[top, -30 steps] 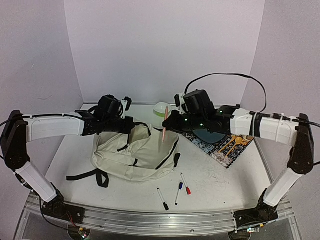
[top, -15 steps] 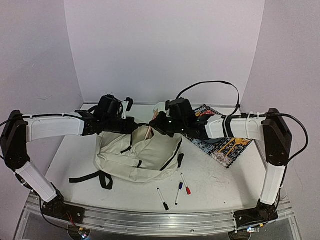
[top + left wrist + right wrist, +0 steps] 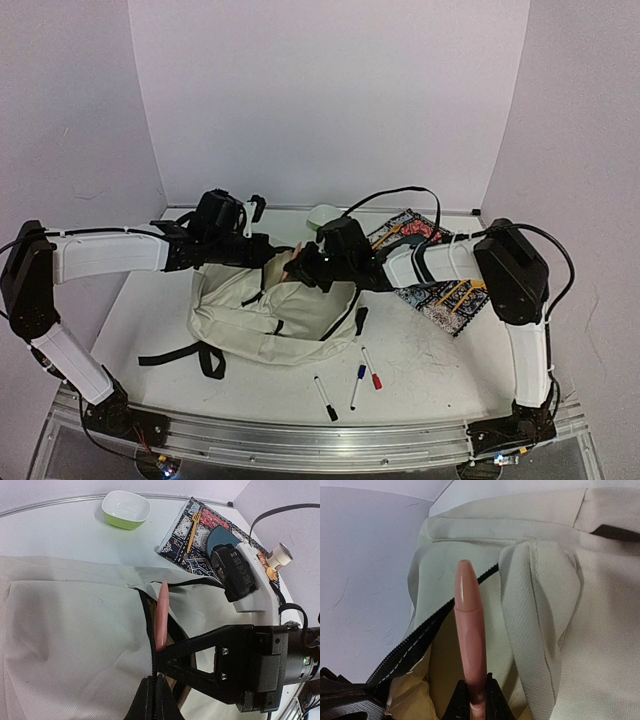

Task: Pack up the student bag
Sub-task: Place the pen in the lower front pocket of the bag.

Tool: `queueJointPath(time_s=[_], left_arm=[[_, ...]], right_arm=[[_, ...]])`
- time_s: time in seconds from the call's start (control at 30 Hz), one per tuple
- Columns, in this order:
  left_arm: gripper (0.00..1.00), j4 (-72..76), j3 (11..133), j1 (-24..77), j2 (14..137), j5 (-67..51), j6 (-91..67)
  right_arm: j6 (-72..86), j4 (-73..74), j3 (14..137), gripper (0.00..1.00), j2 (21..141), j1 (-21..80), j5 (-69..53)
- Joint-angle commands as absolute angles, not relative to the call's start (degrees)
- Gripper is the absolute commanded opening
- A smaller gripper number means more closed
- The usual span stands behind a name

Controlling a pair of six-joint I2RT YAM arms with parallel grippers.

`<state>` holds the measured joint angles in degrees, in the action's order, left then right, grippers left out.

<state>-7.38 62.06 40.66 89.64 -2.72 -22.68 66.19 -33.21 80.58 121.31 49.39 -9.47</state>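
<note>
Reaching leftward, right end effector (image 3: 472, 700) pinches pink pen (image 3: 470, 625) over student bag (image 3: 262, 318).

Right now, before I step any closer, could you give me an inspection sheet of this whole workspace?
Surface: white table, faintly scuffed.
Job's things: cream bag lying flat with its zipper open; pink pen poised at the opening, not yet released.
Clutter: three markers in front of the bag; patterned placemat with plate and cutlery to its right; green bowl at the far side.
Jaws: left jaws shut on the bag's zipper edge; right jaws shut on the pen.
Cables: black cable looping above the right arm.
Surroundings: plain white walls; metal rail along the near edge.
</note>
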Motion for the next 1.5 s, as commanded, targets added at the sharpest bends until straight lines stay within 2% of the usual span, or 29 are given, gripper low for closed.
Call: queueJointPath(time_s=[0.0,0.5,0.77,1.0,1.07,1.33,1.47], left_arm=[[0.0,-1.97,64.59,40.96,89.7,-1.66,-23.62],[0.0,-0.86,63.78,40.96,89.48,1.43,-24.4],[0.0,3.89,60.2,40.96,84.95,0.86,-24.2],[0.0,4.28,58.27,40.96,83.87,1.52,-23.42],[0.0,4.27,57.74,40.96,83.79,2.31,-23.34],[0.0,3.93,57.25,40.96,83.76,5.36,-22.9],[0.0,3.68,57.42,40.91,83.98,6.42,-22.68]], right_arm=[[66.51,-36.65,82.63,0.0,120.91,50.44,-14.35],[68.34,-36.03,86.27,0.02,125.05,51.94,-18.54],[67.13,-32.59,89.09,0.12,127.11,51.89,-17.4],[62.35,-29.08,92.04,0.34,126.44,51.98,-16.23],[60.16,-28.24,91.83,0.37,125.04,51.92,-15.36],[52.41,-23.59,89.48,0.42,117.72,51.98,-11.21],[47.83,-21.22,87.56,0.49,113.82,51.94,-10.45]])
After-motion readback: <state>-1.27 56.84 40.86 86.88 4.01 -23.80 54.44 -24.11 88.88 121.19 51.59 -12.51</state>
